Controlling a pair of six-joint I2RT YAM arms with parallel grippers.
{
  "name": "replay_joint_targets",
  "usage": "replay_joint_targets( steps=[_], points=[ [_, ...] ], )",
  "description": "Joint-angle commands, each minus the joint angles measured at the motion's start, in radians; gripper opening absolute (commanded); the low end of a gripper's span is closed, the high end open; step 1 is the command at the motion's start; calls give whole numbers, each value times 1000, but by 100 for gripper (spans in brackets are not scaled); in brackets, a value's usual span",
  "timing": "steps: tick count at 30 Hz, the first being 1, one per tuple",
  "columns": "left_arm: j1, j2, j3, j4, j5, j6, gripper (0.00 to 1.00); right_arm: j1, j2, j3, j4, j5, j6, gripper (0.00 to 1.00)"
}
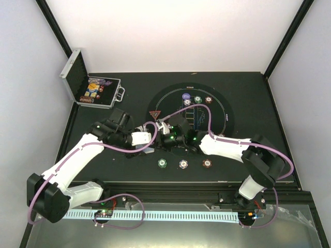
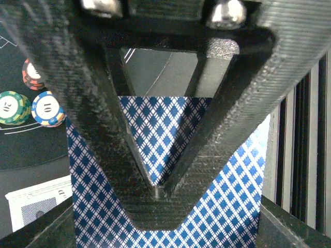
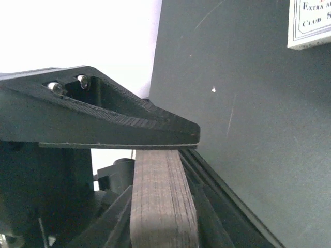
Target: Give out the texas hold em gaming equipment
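Three poker chips (image 1: 183, 164) in a row near the table's (image 1: 124, 168) front edge, others on the round mat (image 1: 227, 116); both arms tip to tip mid-table.

Left wrist: left pincer (image 2: 158, 194) clenched on a blue-diamond playing card (image 2: 155, 134), chips (image 2: 47, 108) off to the left.

Right wrist: right pincer (image 3: 173, 170) grasping the card deck (image 3: 163, 206), seen edge-on.

White walls (image 1: 170, 31), black corner posts (image 1: 54, 27), dark table (image 1: 258, 103).
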Motion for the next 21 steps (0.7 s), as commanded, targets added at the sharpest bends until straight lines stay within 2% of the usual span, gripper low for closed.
replay_joint_targets(
  steps=[1,10,16,21],
  points=[
    [-4,-40,30,5,-10,-34,1,-1,-1,31,-85,47,-36,34],
    [-5,-24,35,-4,-11,-18,2,16,14,59,-98,16,-52,60],
    [-4,-7,37,-20,-11,-5,2,33,35,78,-68,-22,-56,67],
    [-4,-3,39,-30,-17,-2,2,33,57,91,-82,-17,-55,66]
  ],
)
